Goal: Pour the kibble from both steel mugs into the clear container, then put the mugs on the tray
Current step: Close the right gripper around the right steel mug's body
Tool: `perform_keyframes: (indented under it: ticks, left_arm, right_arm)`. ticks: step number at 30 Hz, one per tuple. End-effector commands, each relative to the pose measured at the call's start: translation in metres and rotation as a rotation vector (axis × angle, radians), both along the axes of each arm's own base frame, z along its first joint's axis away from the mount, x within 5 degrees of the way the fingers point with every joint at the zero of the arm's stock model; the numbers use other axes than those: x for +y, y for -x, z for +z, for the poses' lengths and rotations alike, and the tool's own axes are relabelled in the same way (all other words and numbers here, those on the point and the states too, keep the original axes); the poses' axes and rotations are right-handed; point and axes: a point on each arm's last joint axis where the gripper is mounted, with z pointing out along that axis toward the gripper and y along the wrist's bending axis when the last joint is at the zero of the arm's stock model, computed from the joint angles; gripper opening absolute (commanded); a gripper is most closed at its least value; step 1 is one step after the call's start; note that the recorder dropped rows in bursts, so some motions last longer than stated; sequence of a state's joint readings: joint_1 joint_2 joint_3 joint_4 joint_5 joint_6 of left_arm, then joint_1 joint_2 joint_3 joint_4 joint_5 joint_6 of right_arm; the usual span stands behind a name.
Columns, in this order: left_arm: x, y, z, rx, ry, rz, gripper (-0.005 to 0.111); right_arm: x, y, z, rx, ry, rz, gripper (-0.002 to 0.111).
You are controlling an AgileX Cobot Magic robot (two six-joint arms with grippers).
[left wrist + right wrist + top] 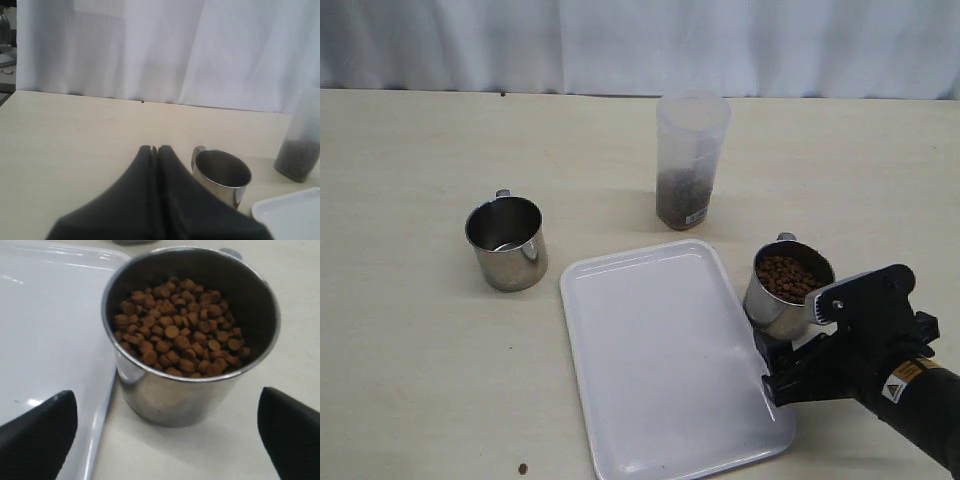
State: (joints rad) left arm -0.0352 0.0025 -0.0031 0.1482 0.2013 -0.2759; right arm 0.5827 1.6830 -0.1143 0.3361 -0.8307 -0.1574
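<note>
One steel mug (786, 290) full of brown kibble (787, 276) stands just right of the white tray (660, 360). My right gripper (790, 345) is open just in front of it, one finger over the tray's edge, the other over the table to the mug's right, neither touching. The right wrist view shows that mug (190, 355), its kibble (180, 330) and the open gripper (167, 415). The other steel mug (506, 243) stands empty left of the tray. The clear container (690, 160) behind the tray holds kibble at its bottom. My left gripper (155, 149) is shut and empty, left of the empty mug (222, 175).
A white curtain (640, 40) hangs behind the table. A single stray pellet (523, 468) lies near the front edge, left of the tray. The left wrist view catches the container (300, 150) and a tray corner (290, 215).
</note>
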Motion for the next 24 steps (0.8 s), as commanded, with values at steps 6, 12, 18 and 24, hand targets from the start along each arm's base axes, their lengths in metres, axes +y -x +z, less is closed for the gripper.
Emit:
perform_keyframes:
  ticks: [6, 12, 18, 24]
  left_arm:
    - [0.000, 0.000, -0.001, -0.004, 0.006, -0.001, 0.000]
    - [0.000, 0.000, -0.001, -0.004, 0.006, -0.001, 0.000]
    - [0.000, 0.000, -0.001, -0.004, 0.006, -0.001, 0.000]
    - [0.000, 0.000, -0.001, -0.004, 0.006, -0.001, 0.000]
  right_arm:
    - [-0.001, -0.007, -0.006, -0.080, 0.002, -0.042, 0.100]
    - [0.005, -0.016, -0.010, -0.076, 0.001, -0.042, 0.100]
    - [0.012, -0.029, -0.019, -0.042, -0.014, -0.074, 0.100]
    - [0.012, -0.036, -0.017, -0.075, -0.030, -0.132, 0.100]
